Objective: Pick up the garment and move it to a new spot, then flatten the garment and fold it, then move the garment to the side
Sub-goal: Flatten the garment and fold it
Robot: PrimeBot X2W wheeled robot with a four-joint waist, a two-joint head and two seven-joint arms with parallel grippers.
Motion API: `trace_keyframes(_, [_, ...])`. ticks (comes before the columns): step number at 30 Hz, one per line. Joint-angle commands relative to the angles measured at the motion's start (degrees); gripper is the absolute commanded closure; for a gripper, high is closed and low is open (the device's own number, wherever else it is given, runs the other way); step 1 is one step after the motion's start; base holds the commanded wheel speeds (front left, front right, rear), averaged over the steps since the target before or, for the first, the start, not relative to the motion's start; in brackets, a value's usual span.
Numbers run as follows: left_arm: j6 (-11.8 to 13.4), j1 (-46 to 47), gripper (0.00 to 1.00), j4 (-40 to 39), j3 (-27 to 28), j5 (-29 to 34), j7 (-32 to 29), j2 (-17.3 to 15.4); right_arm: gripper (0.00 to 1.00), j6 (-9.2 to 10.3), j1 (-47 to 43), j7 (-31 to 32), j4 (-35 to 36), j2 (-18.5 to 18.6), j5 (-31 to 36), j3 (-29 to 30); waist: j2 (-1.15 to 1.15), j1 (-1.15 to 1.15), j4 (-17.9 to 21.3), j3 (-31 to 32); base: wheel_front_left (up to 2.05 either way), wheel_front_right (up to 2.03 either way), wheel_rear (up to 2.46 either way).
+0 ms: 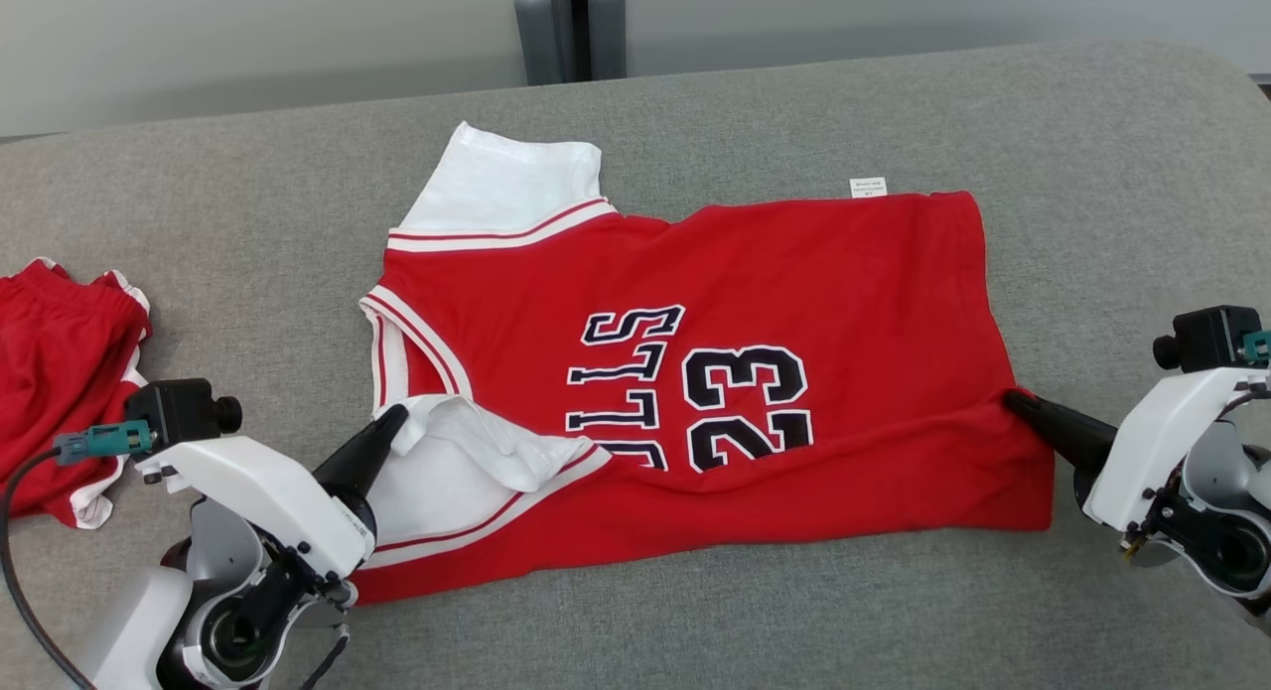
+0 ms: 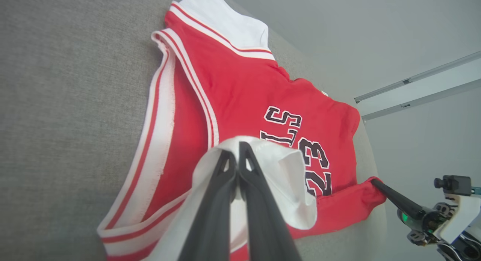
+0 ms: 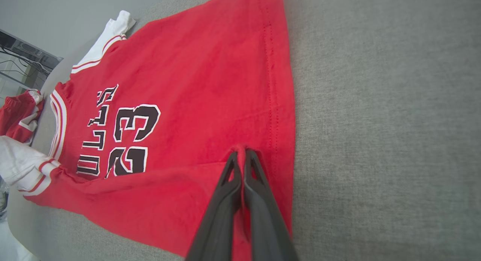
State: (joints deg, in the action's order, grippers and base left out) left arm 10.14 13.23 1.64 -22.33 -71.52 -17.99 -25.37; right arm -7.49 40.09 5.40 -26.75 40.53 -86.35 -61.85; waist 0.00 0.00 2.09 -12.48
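Note:
The garment (image 1: 735,273) is a red jersey with white sleeves, black lettering and the number 23, spread sideways on the grey padded table (image 1: 1092,154). Its near long edge is folded over toward the middle. My left gripper (image 1: 395,419) is shut on the white near sleeve at the jersey's left end, and the left wrist view shows the sleeve cloth draped over the closed fingers (image 2: 225,186). My right gripper (image 1: 1013,400) is shut on the red hem at the right end; in the right wrist view the fabric (image 3: 180,84) bunches at the fingertips (image 3: 236,159).
A second red garment with white trim (image 1: 60,372) lies crumpled at the table's left edge, close to my left arm. Bare grey surface runs along the near edge and to the right of the jersey. Grey posts (image 1: 571,30) stand behind the table's far edge.

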Motion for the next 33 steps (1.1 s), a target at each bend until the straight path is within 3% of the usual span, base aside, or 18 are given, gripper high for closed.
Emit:
trace_keyframes(1, [0.04, 1.30, 1.00, 0.82, 0.26, 0.58, 0.67, 0.19, 1.00, -0.01, 0.83, -0.79, -0.34, -0.01, 0.36, 0.08, 0.00, 0.00, -0.13, -0.38, 0.00, 0.00, 0.00])
trace_keyframes(18, [-1.84, 6.21, 1.00, 8.04, -0.33, 2.84, 4.87, 3.68, 1.00, -0.01, 2.69, -4.93, -3.64, -1.42, 1.36, -0.53, 0.00, 0.00, -0.92, -2.11, 0.00, 0.00, 0.00])
trace_keyframes(19, [-1.94, 6.42, 0.82, 8.39, -0.35, 2.95, 5.09, 3.79, 0.24, -0.01, 2.75, -5.14, -3.97, -1.63, 1.32, -0.57, 0.00, 0.00, -0.93, -2.10, 0.00, 0.00, 0.00])
trace_keyframes(20, [-1.81, 6.47, 0.59, 8.89, -0.42, 3.17, 5.26, 3.82, 0.00, -0.01, 2.72, -4.92, -4.51, -1.93, 0.98, -0.57, 0.00, 0.00, -0.93, -2.08, 0.00, 0.00, 0.00])
trace_keyframes(21, [-1.36, 6.38, 0.00, 9.46, -0.45, 3.30, 5.50, 3.90, 0.00, -0.01, 2.87, -5.11, -4.76, -2.06, 1.21, -0.69, 0.00, 0.00, -0.93, -2.05, 0.00, 0.00, 0.00])
trace_keyframes(27, [-0.72, 6.72, 0.00, 10.89, -0.27, 5.44, 8.15, 3.67, 0.00, -0.01, 2.75, -7.15, -6.74, -2.80, 1.56, -0.53, 0.00, 0.00, -0.77, -1.55, 0.00, 0.00, 0.00])
trace_keyframes(33, [-0.46, 6.51, 0.00, 10.55, 1.59, 9.09, 16.34, 3.95, 0.00, -0.01, 1.81, -13.73, -8.96, -3.16, 3.85, -0.43, 0.00, 0.00, -0.31, 0.52, 0.00, 0.00, 0.00])
